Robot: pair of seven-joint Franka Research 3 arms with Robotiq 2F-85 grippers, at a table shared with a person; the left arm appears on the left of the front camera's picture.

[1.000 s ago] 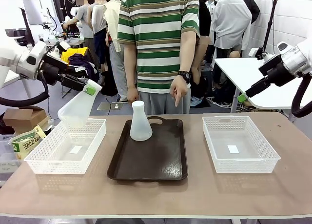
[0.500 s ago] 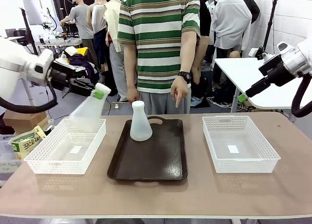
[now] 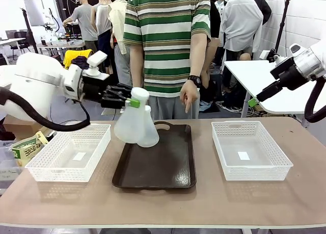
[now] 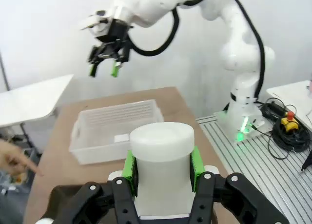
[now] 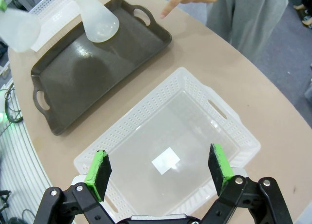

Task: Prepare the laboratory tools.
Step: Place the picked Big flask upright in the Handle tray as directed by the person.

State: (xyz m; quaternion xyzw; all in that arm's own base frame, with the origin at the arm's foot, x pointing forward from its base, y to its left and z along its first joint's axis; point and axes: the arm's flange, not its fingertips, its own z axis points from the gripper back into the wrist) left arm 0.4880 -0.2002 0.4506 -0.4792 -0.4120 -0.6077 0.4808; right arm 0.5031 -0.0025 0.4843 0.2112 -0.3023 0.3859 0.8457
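My left gripper (image 3: 133, 102) is shut on the neck of a frosted-white Erlenmeyer flask (image 3: 127, 127). The flask hangs tilted over the left rear of the dark brown tray (image 3: 158, 167). In the left wrist view its neck (image 4: 162, 160) sits between the green pads (image 4: 129, 164). The second flask (image 3: 151, 132) stands upright on the tray's far end, right beside the held one and partly hidden by it. It also appears in the right wrist view, flask (image 5: 97, 19) upright on the tray (image 5: 92, 68). My right gripper (image 3: 253, 101) hangs open and empty, high above the right basket (image 5: 195, 116).
A white mesh basket (image 3: 69, 152) sits left of the tray and another basket (image 3: 249, 150) sits right of it. A person in a striped shirt stands at the far edge, a hand (image 3: 188, 99) pointing down toward the tray. Bare table lies along the near edge.
My left arm has carried the flask rightward, from above the left basket to the tray beside the standing flask. The right arm has not moved.
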